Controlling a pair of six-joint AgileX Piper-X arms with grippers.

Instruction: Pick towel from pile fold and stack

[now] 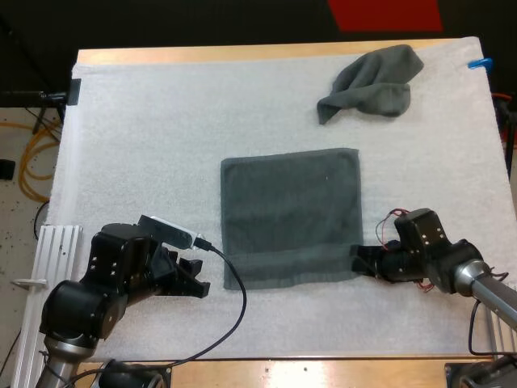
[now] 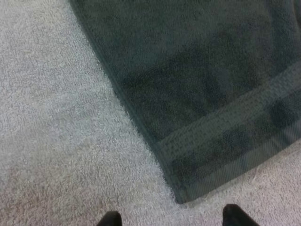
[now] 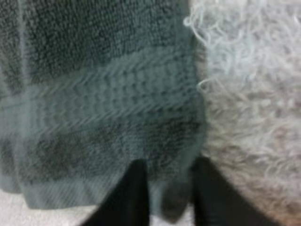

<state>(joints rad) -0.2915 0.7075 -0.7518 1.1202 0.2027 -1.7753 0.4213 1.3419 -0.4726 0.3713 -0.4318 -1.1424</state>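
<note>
Left gripper [image 1: 199,276]: fingers apart, clear, just beside near left corner of flat towel [image 1: 291,214]. Right gripper [image 1: 360,259]: pinching that towel's near right corner. Crumpled towel [image 1: 373,81]: far right of white mat [image 1: 145,121].

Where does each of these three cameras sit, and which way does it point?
High view: behind both arms, looking forward and down over the mat; shows the left gripper and right gripper at the flat towel's near corners, the crumpled towel farther off.
Left wrist view: rides the left arm, looks down at the towel's corner; its open fingertips show.
Right wrist view: rides the right arm, close on the other corner; its fingers pinch it.
Shared: all three show the flat towel.
</note>
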